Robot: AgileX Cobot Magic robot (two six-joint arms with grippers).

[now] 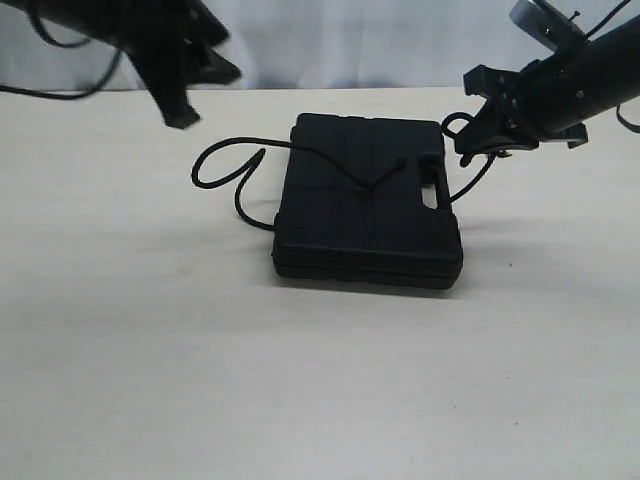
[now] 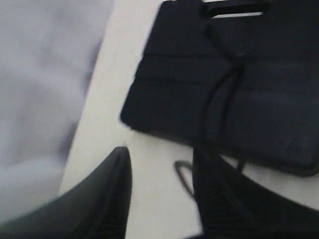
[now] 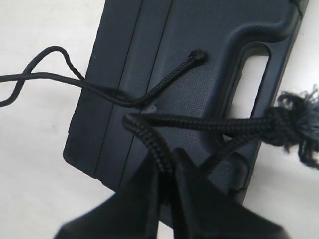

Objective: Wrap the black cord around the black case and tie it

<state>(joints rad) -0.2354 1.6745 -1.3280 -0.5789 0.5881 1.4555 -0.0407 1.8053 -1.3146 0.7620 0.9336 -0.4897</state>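
Note:
The black case [image 1: 365,200] lies flat mid-table, its handle slot [image 1: 434,192] on the right side. The black cord [image 1: 228,165] loops on the table left of the case, crosses its lid and ends at a small knot [image 1: 399,161]. My right gripper [image 1: 478,128] hovers above the case's right end, shut on the black cord [image 3: 149,134]; a knotted, frayed stretch [image 3: 294,119] hangs beside it. In the right wrist view the case [image 3: 174,55] fills the background. My left gripper [image 2: 162,164] is raised at the back left, open, above the case [image 2: 259,79] and cord [image 2: 219,92].
A pale wrinkled cloth [image 1: 350,40] hangs behind the beige table [image 1: 300,380]. Arm cables [image 1: 60,95] hang at the back left.

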